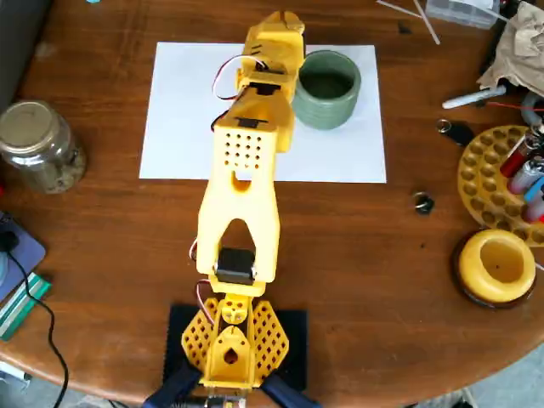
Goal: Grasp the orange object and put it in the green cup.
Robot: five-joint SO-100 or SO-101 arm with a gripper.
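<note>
My gripper (285, 17) sits at the paper's (183, 110) far edge, left of the cup (326, 88); can't tell if it's closed, and the orange piece is hidden. Can't tell if I'm carrying anything either, so whether I still have to grasp the piece stays open.

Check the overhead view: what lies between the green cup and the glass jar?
In the overhead view, between green cup and glass jar lie the white paper sheet and the yellow arm crossing it.
</note>
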